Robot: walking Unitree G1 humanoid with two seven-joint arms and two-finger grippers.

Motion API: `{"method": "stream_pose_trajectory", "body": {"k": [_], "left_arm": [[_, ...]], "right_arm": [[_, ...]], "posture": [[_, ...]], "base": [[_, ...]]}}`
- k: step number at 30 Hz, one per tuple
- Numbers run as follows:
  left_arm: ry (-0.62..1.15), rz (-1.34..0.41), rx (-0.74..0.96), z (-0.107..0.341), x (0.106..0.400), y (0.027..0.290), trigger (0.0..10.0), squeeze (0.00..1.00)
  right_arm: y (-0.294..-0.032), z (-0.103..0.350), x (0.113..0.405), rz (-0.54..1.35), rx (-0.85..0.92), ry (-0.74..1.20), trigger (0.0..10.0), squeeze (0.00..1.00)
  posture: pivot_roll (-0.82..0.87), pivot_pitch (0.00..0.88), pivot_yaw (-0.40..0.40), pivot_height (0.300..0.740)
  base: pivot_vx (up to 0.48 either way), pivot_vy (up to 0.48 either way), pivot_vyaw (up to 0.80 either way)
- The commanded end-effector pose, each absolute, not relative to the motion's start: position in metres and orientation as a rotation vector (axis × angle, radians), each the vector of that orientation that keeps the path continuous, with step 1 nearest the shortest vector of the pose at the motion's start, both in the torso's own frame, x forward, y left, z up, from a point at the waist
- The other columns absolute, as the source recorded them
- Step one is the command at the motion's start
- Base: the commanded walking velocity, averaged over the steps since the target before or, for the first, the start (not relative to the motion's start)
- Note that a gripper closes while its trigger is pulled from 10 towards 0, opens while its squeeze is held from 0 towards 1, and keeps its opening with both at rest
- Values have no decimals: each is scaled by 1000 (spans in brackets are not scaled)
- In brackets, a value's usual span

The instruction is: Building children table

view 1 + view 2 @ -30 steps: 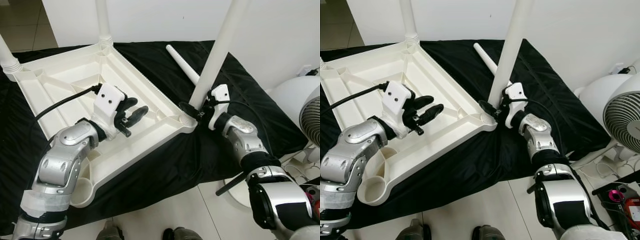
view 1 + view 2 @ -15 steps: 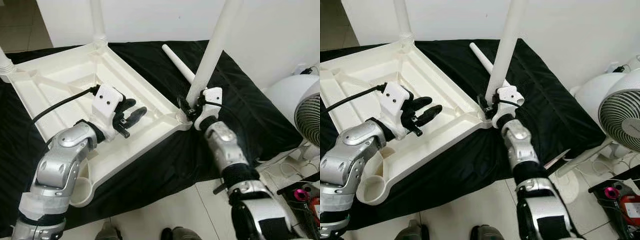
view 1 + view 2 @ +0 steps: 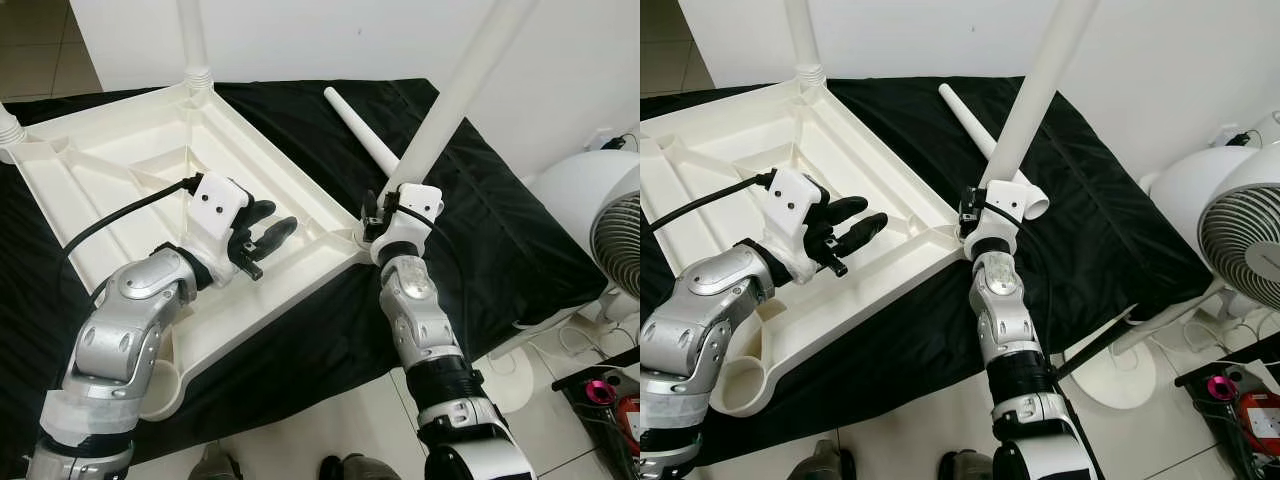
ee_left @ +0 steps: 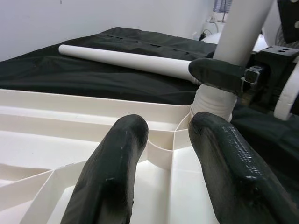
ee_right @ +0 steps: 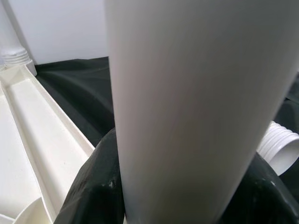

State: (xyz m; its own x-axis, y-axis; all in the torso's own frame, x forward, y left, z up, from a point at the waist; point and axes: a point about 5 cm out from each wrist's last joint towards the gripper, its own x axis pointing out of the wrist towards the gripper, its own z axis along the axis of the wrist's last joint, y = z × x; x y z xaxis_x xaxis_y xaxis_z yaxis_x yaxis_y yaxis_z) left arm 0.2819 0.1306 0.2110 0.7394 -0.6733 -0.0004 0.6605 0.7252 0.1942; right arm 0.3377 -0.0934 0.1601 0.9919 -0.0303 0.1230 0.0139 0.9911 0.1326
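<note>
A white plastic table [image 3: 120, 170] lies upside down on a black cloth [image 3: 480, 210]. Upright legs stand in its far corner [image 3: 190, 40] and left corner [image 3: 6, 122]. My right gripper [image 3: 380, 208] is shut on a third leg [image 3: 460, 90] just above the near right corner socket; this leg leans to the right. In the right wrist view the leg [image 5: 187, 93] sits between the black fingers [image 5: 93, 186]. A loose leg [image 3: 362, 138] lies on the cloth behind. My left gripper [image 3: 265, 238] hovers open over the table's ribbed underside, its fingers [image 4: 117, 177] pointing toward the held leg [image 4: 238, 37].
The near left corner socket [image 3: 160, 385] holds no leg. A white fan [image 3: 610, 215] stands on the floor at the right, with a pink item [image 3: 605, 386] near it. A white wall runs behind the cloth. Tiled floor [image 3: 340, 420] lies in front.
My right arm has swung from the right side round to the front of the leg's base, still gripping it. The leg now leans further right. The left gripper has barely moved.
</note>
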Motion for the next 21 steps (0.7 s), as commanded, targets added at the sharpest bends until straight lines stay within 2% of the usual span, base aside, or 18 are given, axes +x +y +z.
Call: {"method": "stream_pose_trajectory", "body": {"k": [1, 6, 14, 21], "left_arm": [[-67, -717, 187, 209, 282, 128, 10000, 0], [-67, -721, 185, 209, 282, 127, 10000, 0], [-70, -723, 187, 210, 283, 127, 10000, 0], [-69, -717, 187, 210, 281, 128, 10000, 0]], "right_arm": [[-93, 135, 332, -39, 129, -1, 10000, 0], [-93, 136, 331, -44, 113, 4, 10000, 0], [-97, 150, 351, 2, 122, 66, 10000, 0], [-98, 154, 354, 2, 100, 77, 10000, 0]], "posture": [[-23, 69, -75, 740], [-23, 66, -72, 740], [-17, 64, -71, 740], [-10, 64, -76, 740]], "base": [[0, 0, 0], [0, 0, 0], [0, 0, 0], [0, 0, 0]]}}
